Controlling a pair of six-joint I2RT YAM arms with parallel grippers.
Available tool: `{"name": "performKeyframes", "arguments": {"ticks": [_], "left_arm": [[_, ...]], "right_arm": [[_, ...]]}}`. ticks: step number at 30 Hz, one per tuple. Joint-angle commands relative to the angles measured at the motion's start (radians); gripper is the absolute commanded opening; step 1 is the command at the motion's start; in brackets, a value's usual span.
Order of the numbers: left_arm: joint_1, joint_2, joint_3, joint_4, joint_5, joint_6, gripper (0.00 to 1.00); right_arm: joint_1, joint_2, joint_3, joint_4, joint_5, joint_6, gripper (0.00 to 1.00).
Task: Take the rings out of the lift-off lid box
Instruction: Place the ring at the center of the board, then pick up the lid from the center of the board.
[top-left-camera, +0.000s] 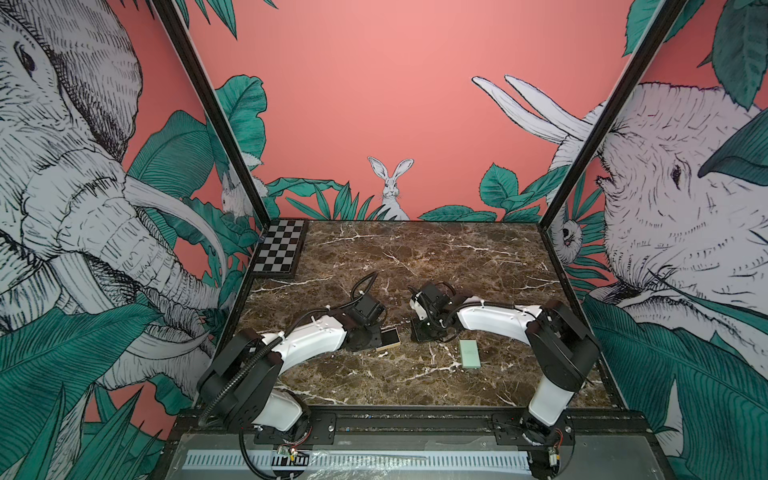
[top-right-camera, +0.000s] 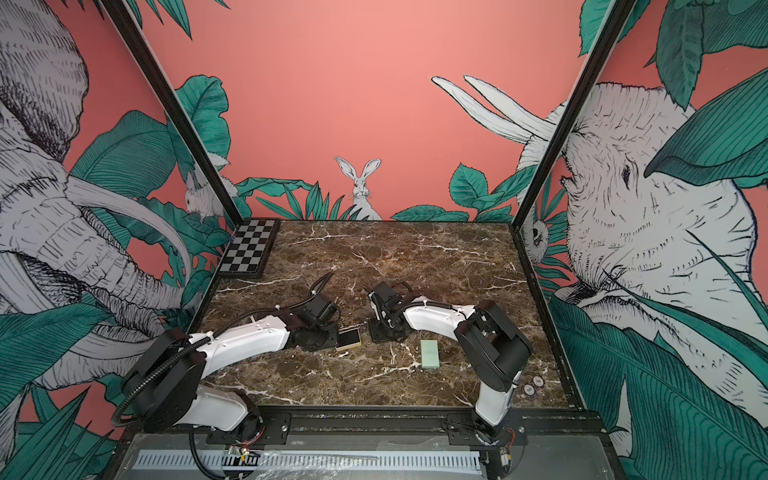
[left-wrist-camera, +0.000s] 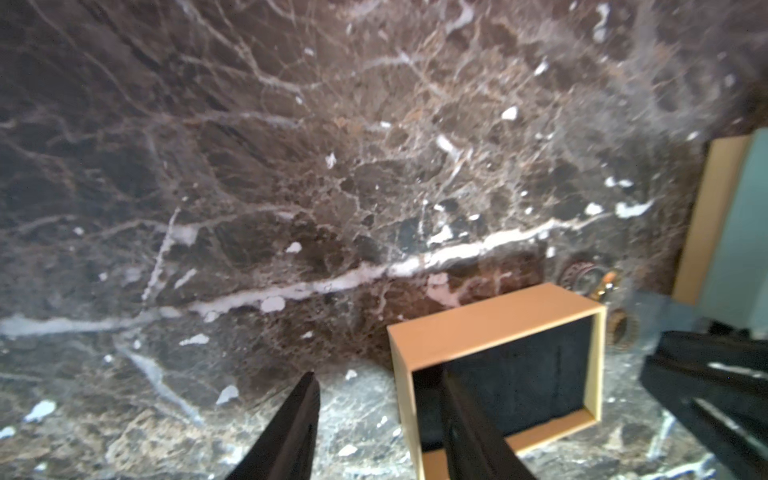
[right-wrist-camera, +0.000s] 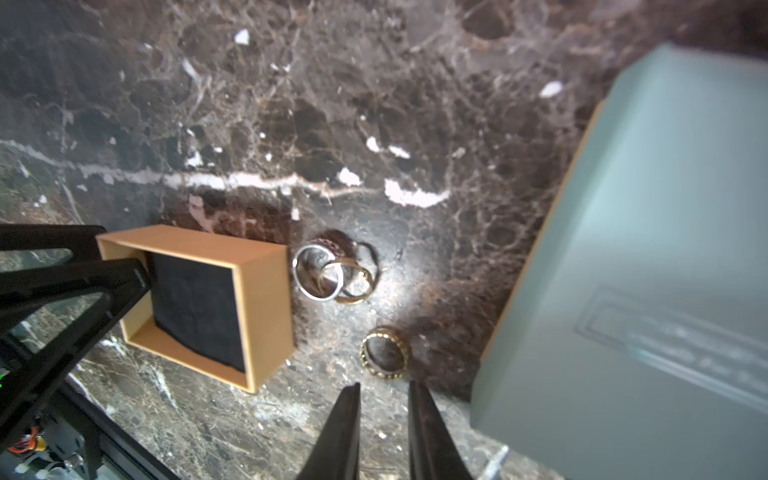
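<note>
Left gripper (left-wrist-camera: 378, 374) first: jaws spread wide, straddling the left-hand wall of the box (left-wrist-camera: 494, 316). One black finger (left-wrist-camera: 469, 432) is dipped inside against the dark lining, and its partner is outside over the bench (left-wrist-camera: 249, 166). Nothing is pinched (there's a gap showing beside that wall).

Right gripper (right-wrist-camera: 385, 384): jaws only a narrow slit apart, empty, touching nothing, tips aimed down at the bench.

The box is tan card, rectangular and open-topped, padded with a black felt-like liner. The lid (right-wrist-camera: 665, 249) is matte mint-green with a faint embossed rectangle, and it lies flat to the right of the box in both top views. The bench is brown marble with white veins.

And the rings (right-wrist-camera: 341, 276) are out on the marble, between box and lid! A braided gold ring (right-wrist-camera: 384, 373) lies flat just beyond the right tips. Beyond it, a smooth silver band (right-wrist-camera: 296, 270) and a thin gold band (right-wrist-camera: 353, 301) overlap against a dark patterned ring (right-wrist-camera: 332, 239), just beside the box's right wall.
</note>
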Motion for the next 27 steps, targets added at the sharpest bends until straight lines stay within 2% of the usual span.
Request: {"name": "performKeyframes", "arguments": {"ticks": [1, 3, 9, 11, 13, 16, 20, 22, 23, 27], "left_arm": [[-0.003, 0.0, 0.027, -0.066, -0.011, 0.029, 0.52], [-0.002, -0.009, 0.03, -0.078, -0.018, 0.032, 0.54], [-0.003, -0.052, 0.044, -0.071, -0.032, 0.046, 0.67], [-0.001, -0.075, 0.044, -0.049, -0.03, 0.058, 0.72], [-0.001, -0.092, 0.043, -0.045, -0.024, 0.067, 0.73], [-0.001, -0.113, 0.024, -0.021, 0.003, 0.067, 0.75], [-0.003, -0.16, -0.029, 0.033, 0.014, 0.086, 0.87], [-0.003, -0.181, -0.04, 0.03, -0.001, 0.117, 0.99], [-0.004, -0.191, -0.043, 0.027, -0.007, 0.137, 0.99], [-0.005, -0.257, -0.073, 0.033, -0.056, 0.189, 0.99]], "right_arm": [[0.0, -0.047, 0.012, -0.047, 0.041, -0.029, 0.27], [0.001, -0.073, 0.013, -0.053, 0.067, -0.028, 0.27], [0.001, -0.102, 0.033, -0.07, 0.077, -0.048, 0.29], [0.0, -0.117, 0.021, -0.065, 0.078, -0.055, 0.38], [0.0, -0.138, 0.01, -0.075, 0.095, -0.062, 0.5], [0.001, -0.204, -0.003, -0.171, 0.241, -0.077, 0.64], [-0.001, -0.275, -0.012, -0.327, 0.411, -0.067, 0.84], [0.0, -0.305, -0.023, -0.385, 0.452, -0.046, 0.93], [-0.001, -0.323, -0.038, -0.401, 0.461, -0.038, 0.99], [-0.018, -0.388, -0.095, -0.439, 0.52, 0.017, 0.99]]}}
